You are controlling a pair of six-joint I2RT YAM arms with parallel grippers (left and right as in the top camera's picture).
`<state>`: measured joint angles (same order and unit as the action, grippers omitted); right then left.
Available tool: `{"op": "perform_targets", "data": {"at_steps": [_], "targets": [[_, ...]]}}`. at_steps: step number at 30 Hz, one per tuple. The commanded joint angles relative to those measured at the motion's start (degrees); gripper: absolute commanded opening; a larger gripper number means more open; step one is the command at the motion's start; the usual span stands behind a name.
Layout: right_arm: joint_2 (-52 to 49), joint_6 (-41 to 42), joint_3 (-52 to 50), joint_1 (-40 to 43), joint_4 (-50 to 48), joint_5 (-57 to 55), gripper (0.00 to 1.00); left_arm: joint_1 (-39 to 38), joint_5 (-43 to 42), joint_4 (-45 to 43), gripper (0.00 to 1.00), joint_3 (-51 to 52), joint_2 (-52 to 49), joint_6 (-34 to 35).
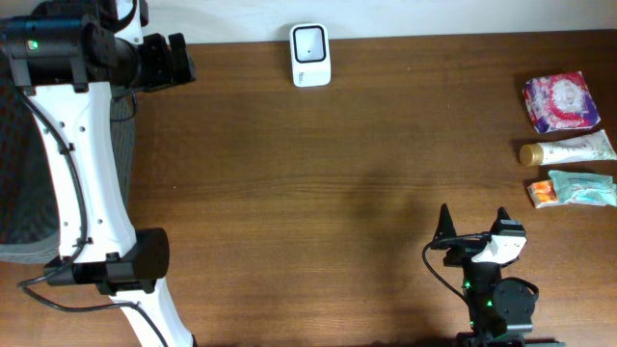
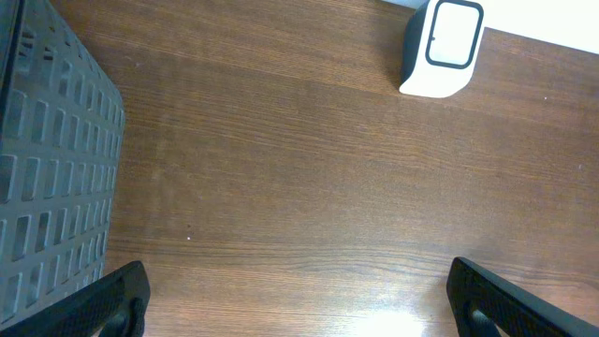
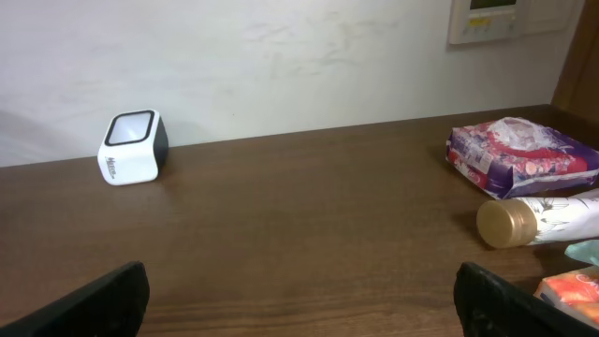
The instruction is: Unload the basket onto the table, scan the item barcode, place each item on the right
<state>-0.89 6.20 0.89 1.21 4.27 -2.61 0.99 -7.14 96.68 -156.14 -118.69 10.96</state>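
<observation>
The white barcode scanner (image 1: 310, 55) stands at the table's back edge, its dark window facing up; it also shows in the left wrist view (image 2: 443, 47) and the right wrist view (image 3: 133, 147). Three items lie at the far right: a purple and pink packet (image 1: 557, 102), a tube with a gold cap (image 1: 569, 150) and a teal and orange packet (image 1: 574, 189). My left gripper (image 1: 183, 61) hovers open at the back left, left of the scanner, holding nothing. My right gripper (image 1: 472, 220) stands open near the front edge, well short of the items, also holding nothing.
A grey slotted basket (image 1: 19, 193) sits on the table's left side, close under the left arm, and fills the left of the left wrist view (image 2: 56, 168). The wall runs behind the scanner. The tube (image 3: 538, 220) and purple packet (image 3: 524, 154) lie ahead right of the right gripper.
</observation>
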Motion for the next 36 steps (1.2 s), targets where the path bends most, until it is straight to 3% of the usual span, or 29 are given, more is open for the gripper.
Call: {"op": "perform_targets", "data": {"at_steps": [1,14,27,30,36], "targets": [[0.7,0.0,-0.57,0.46,0.15,-0.66,0.99,0.26,-0.59,0.02,0.99,-0.68,1.51,-0.28],[0.7,0.0,-0.57,0.46,0.15,-0.66,0.98,-1.68,0.94,0.02,0.99,-0.68,2.75,-0.31],[0.7,0.0,-0.57,0.46,0.15,-0.66,0.98,-14.45,4.15,-2.34,0.99,0.83,9.29,-5.68],[0.7,0.0,-0.57,0.46,0.15,-0.66,0.98,-14.71,4.17,-5.73,0.99,8.33,13.0,-5.68],[0.7,0.0,-0.57,0.46,0.15,-0.66,0.99,-14.88,4.13,-23.04,0.99,40.81,28.3,-5.7]]}}
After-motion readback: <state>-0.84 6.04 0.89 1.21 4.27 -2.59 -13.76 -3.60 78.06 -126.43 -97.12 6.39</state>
